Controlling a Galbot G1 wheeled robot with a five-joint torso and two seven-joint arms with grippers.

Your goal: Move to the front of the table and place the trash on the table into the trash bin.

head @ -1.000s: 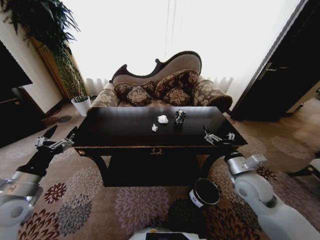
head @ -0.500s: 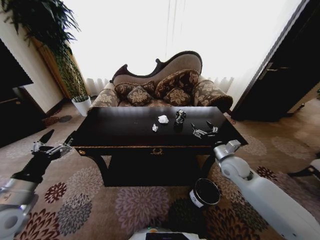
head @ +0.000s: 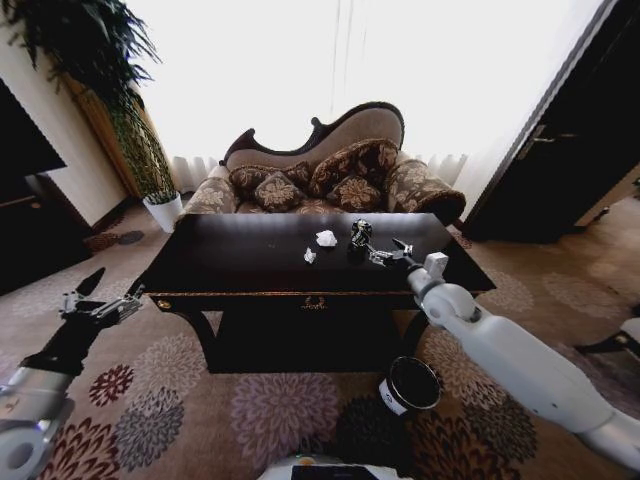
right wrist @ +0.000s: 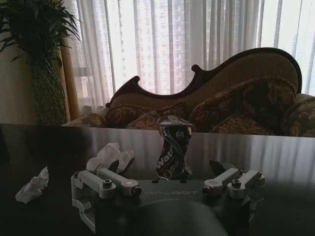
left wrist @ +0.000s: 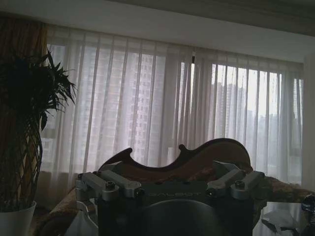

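The right end effector (head: pixel 383 254), fingers spread, sits just short of the crushed can (head: pixel 360 233) on the worktop (head: pixel 240 265), probably best approached centred before closing.

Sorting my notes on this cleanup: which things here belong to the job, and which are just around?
Job:
table
crushed can
two paper balls
trash bin
right claw, open near the can

Around:
sofa
white plant pot
left claw, open, idle

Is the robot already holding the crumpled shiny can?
No, the right gripper is open and just short of the crumpled can, which stands on the table.
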